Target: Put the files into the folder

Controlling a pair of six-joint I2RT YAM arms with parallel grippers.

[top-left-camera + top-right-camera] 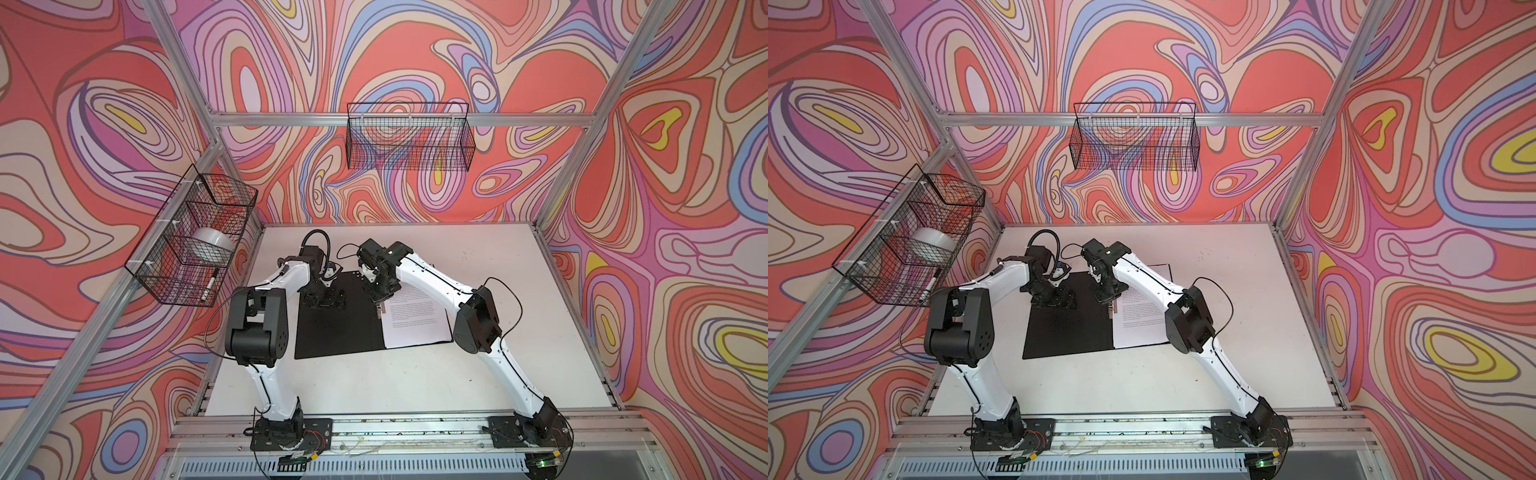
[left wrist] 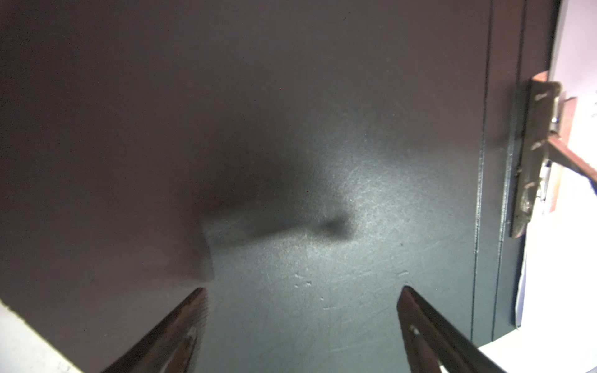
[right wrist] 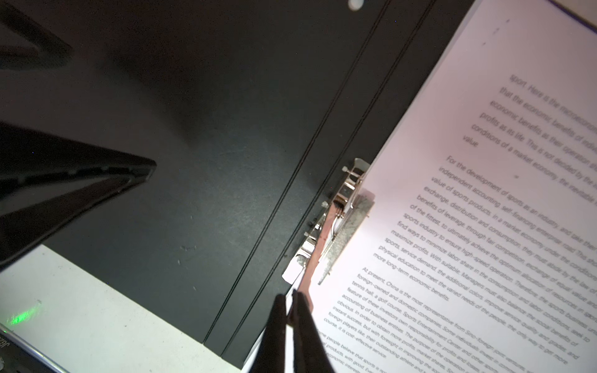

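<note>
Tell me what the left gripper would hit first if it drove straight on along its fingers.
The folder, its black inside cover: the open left gripper points down onto it, though the gap is hard to judge.

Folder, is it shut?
No, the folder lies open, black inside facing up, with the files on one half.
</note>
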